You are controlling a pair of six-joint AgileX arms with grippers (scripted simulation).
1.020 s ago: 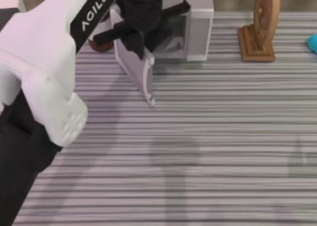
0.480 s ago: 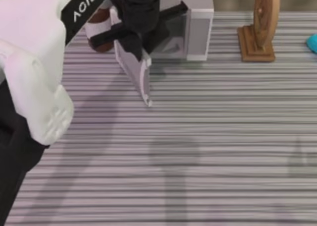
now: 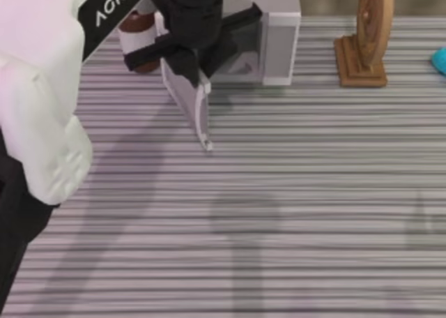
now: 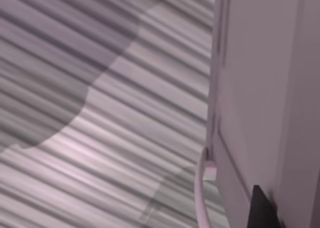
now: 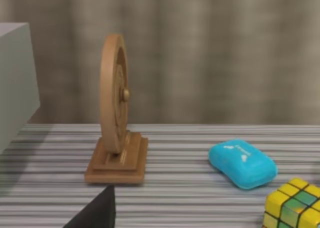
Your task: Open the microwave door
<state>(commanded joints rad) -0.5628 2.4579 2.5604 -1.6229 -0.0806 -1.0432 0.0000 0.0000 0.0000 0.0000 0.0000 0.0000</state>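
The light-grey and white microwave (image 3: 282, 46) stands at the table's back, left of centre. Its door (image 3: 182, 93) is swung out toward the front, well away from the dark cavity. The thin white handle bar (image 3: 207, 119) runs along the door's free edge. My left gripper (image 3: 191, 61) hangs over the door's top edge, close to the microwave's front. In the left wrist view the door panel (image 4: 250, 113) fills the side, the handle (image 4: 199, 193) curves beside it, and one dark gripper tip rests against the panel. My right gripper (image 5: 97, 213) is parked, out of the top view.
A wooden wheel on a stand (image 3: 366, 39) (image 5: 117, 118) is right of the microwave. A blue oblong block (image 3: 440, 60) (image 5: 242, 163) and a colour cube (image 5: 292, 205) lie farther right. A brown and white cylinder (image 3: 136, 42) sits left of the microwave.
My left arm has drawn back toward the left, and the door has swung slightly farther open with it. The brown and white cylinder has come further into view.
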